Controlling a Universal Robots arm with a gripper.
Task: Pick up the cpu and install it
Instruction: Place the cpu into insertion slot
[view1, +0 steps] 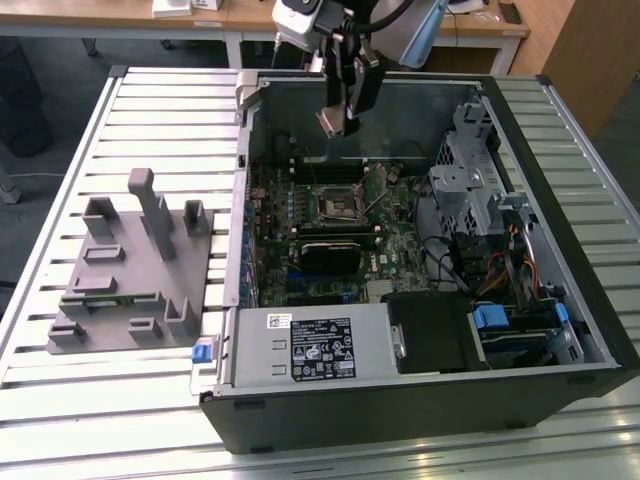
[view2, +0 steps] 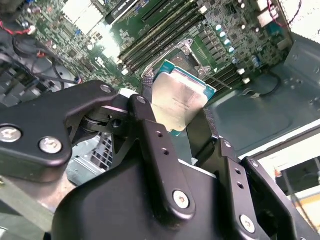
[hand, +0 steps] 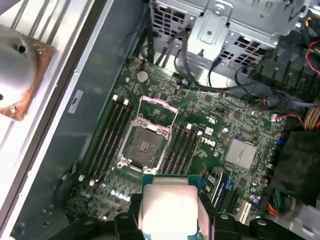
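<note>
**Cpu pinched in the gripper, in the air above the open case**

A slatted metal table (view1: 150, 110) carries everything. On it, toward the exterior view's right, lies a black computer case (view1: 400, 420) with its side off and its inside facing up. At the exterior view's left, beside the case, sits a grey plastic fixture (view1: 120, 290) with several upright posts.

Inside the case the green motherboard (view1: 400, 240) covers the floor, with a metal drive cage (view1: 480, 170) at the exterior view's right and a silver power supply (view1: 320, 345) along the near wall. The dark square socket (view1: 338, 203) with its metal frame sits in the far half of the board, between rows of memory slots (hand: 182, 147); in the first wrist view its dark middle (hand: 145, 145) lies uncovered.

The gripper (view1: 345, 120) hangs over the far part of the case, well above the board. Its two black fingers (view2: 145, 107) are pressed against opposite edges of the cpu (view2: 177, 102), clamping it between them. The cpu is off every surface, silvery top toward the wrist cameras, with the socket below it and apart from it
</note>
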